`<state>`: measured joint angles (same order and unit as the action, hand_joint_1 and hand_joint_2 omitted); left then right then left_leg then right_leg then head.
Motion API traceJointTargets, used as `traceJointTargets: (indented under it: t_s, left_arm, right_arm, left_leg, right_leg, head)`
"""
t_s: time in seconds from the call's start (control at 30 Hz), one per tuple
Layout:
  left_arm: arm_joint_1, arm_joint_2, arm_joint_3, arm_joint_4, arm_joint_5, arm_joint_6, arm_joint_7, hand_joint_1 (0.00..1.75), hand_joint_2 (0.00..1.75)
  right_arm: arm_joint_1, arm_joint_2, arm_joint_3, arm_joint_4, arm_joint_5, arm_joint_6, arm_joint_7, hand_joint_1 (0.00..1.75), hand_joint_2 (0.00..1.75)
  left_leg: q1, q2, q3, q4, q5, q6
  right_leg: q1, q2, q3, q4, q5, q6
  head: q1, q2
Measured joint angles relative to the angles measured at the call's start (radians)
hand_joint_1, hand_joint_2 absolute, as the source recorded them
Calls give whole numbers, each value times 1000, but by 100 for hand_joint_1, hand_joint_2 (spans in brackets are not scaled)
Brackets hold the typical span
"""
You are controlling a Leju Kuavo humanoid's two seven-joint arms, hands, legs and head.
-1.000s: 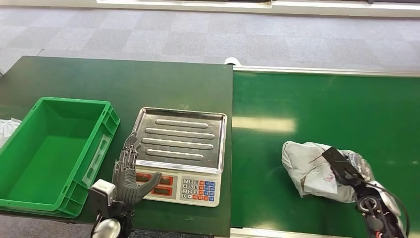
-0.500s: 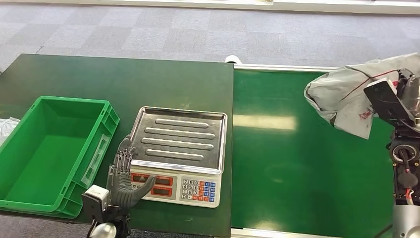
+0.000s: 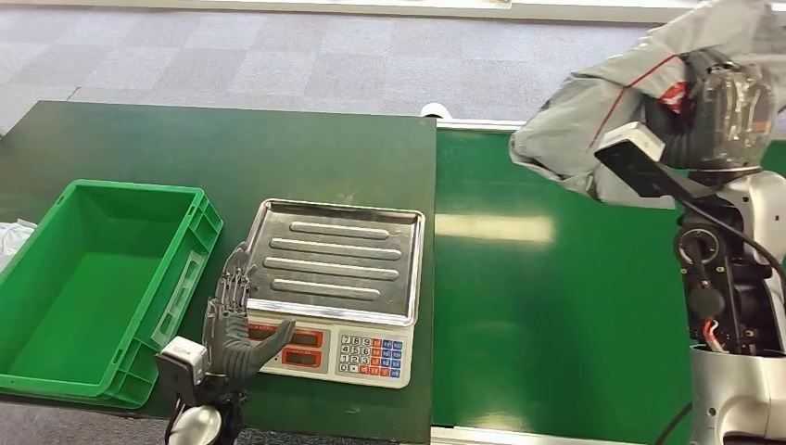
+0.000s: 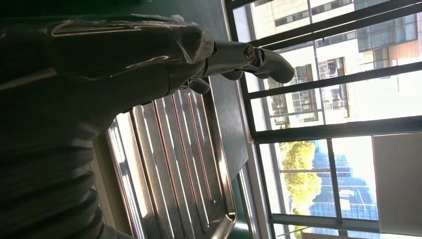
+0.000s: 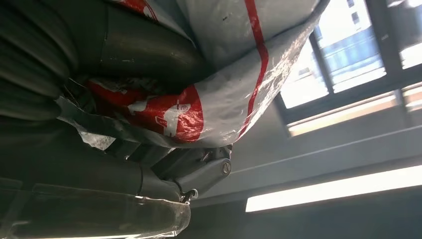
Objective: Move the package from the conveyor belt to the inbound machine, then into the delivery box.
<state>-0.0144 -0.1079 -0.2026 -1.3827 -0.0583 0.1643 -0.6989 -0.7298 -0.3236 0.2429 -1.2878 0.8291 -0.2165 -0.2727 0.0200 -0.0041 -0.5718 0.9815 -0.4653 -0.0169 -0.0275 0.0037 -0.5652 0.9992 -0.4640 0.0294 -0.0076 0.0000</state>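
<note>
A grey plastic package with red markings hangs high above the green conveyor belt, held by my right hand at the upper right. In the right wrist view the package lies against the hand, whose fingers wrap around it. The weighing scale, a steel tray over a keypad, stands on the dark table left of the belt. My left hand rests open at the scale's front left corner, fingers apart and pointing up; the left wrist view shows the hand over the steel tray. The green box is empty.
The dark green table carries the box and the scale. A white bag peeks in at the far left edge. Grey carpet floor lies beyond. My right arm rises along the right side.
My right hand has lifted the package off the belt, raised it high, and carried it leftward toward the scale. The left hand has stayed by the scale.
</note>
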Motion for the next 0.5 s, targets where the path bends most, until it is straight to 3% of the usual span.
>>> traceJointTargets:
  t_s: [0.27,0.5]
  left_arm:
    - [-30,-16,-16,19,2,10,0,0,175]
    - [-35,-24,-16,26,2,11,0,0,175]
  right_arm:
    - [-32,71,315,4,59,30,-48,175,175]
    - [-48,84,419,27,44,18,-55,175,175]
  left_leg:
    - [0,-1,-1,0,0,0]
    - [0,-1,-2,0,0,0]
  right_leg:
    - [0,-1,-1,0,0,0]
    - [0,-1,-2,0,0,0]
  head:
    - [0,0]
    - [0,0]
